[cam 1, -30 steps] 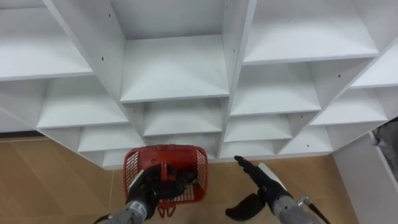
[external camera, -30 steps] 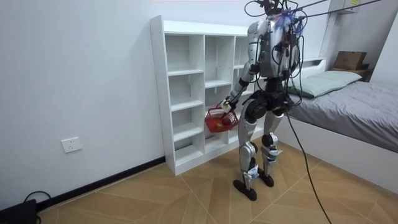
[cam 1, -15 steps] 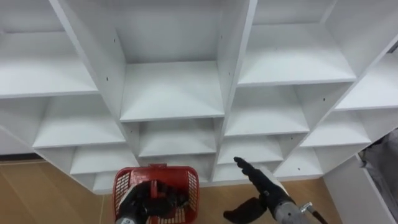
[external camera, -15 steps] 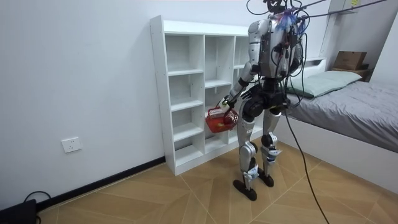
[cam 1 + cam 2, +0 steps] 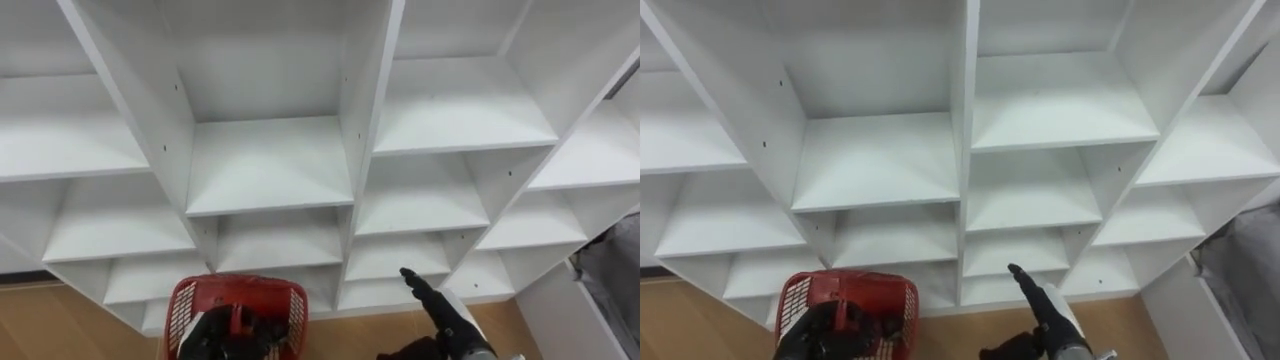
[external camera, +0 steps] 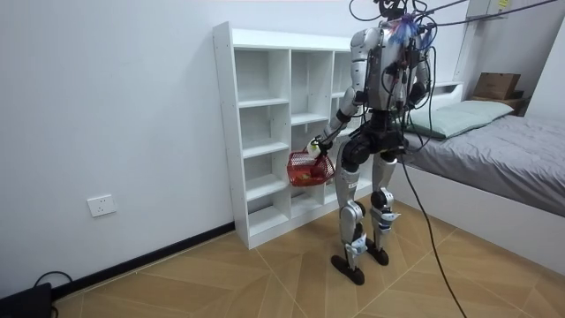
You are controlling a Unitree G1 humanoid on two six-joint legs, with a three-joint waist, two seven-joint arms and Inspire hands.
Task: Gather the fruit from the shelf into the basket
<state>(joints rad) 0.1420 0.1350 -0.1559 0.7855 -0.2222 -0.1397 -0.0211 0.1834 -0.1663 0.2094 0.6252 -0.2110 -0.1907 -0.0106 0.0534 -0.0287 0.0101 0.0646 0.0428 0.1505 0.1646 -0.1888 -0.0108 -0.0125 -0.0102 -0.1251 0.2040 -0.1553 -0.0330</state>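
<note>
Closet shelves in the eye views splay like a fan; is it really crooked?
Likely not: in the left eye view the closet uprights fan out, an effect of the lens and the downward angle; in the room view they stand straight and square. Light is soft in both, with faint shading inside the compartments and no glare.

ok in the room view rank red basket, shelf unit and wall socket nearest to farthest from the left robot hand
1. red basket: held in the left robot hand.
2. shelf unit: just behind it.
3. wall socket: far off, room view's left.
</note>
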